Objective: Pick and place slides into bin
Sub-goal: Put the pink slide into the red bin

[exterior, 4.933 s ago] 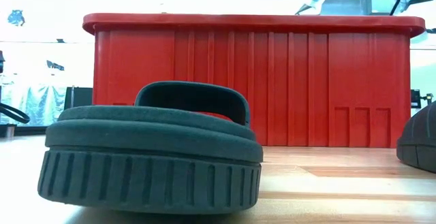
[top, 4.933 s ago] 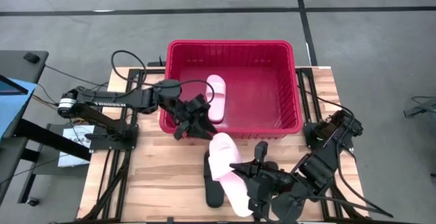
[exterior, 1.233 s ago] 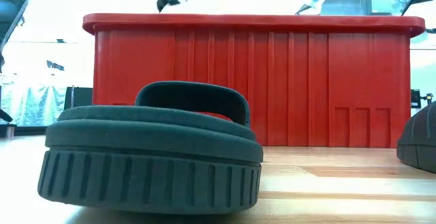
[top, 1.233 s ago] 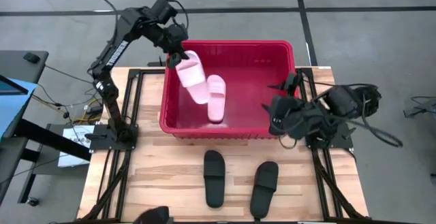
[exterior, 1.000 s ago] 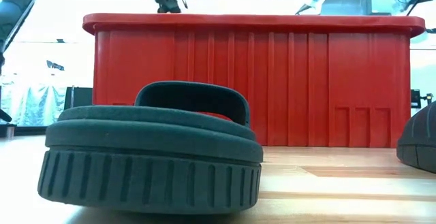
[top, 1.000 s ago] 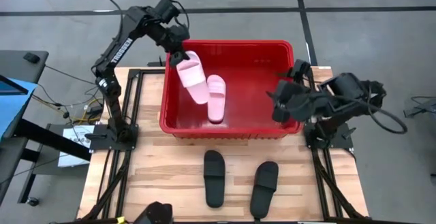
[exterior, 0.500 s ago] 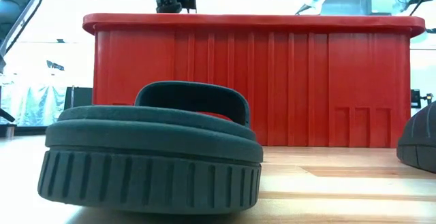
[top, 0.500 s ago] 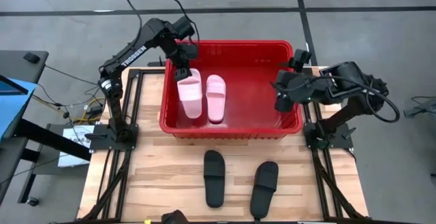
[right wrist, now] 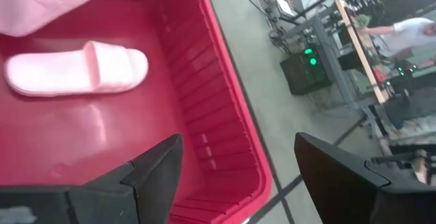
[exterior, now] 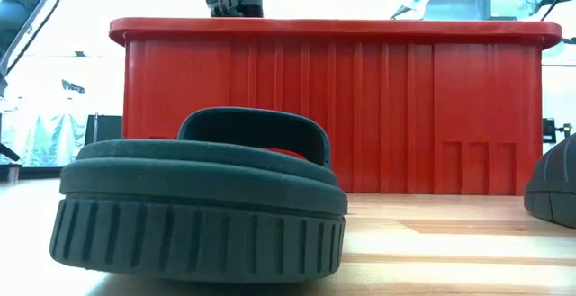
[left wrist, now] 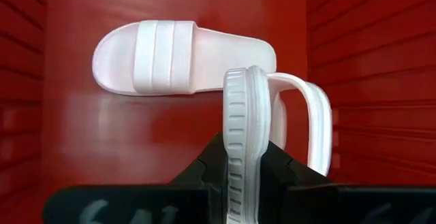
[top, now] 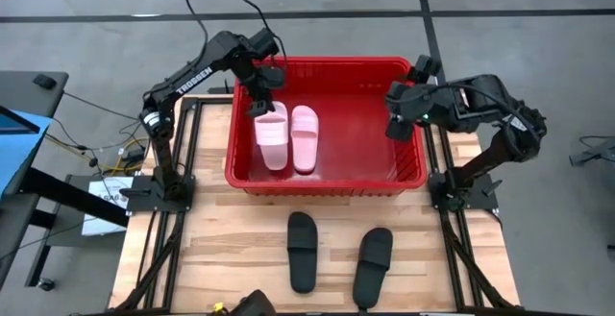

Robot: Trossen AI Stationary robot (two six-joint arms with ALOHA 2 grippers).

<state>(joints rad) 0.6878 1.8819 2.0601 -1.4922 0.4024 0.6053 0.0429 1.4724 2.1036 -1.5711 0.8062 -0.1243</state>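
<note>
On the wooden table [top: 231, 249], nearest the front edge, two black slides [top: 302, 250] lie side by side. Behind them stands the red bin [top: 408, 177] on the table's far half. Inside it one pink slide [top: 306, 137] lies flat, and the left gripper [top: 263, 105] is clamped on the second pink slide [left wrist: 240, 135]. The right gripper [top: 397, 124] hangs above the bin's right wall, fingers wide apart. Beyond is grey concrete floor [top: 519, 47].
</note>
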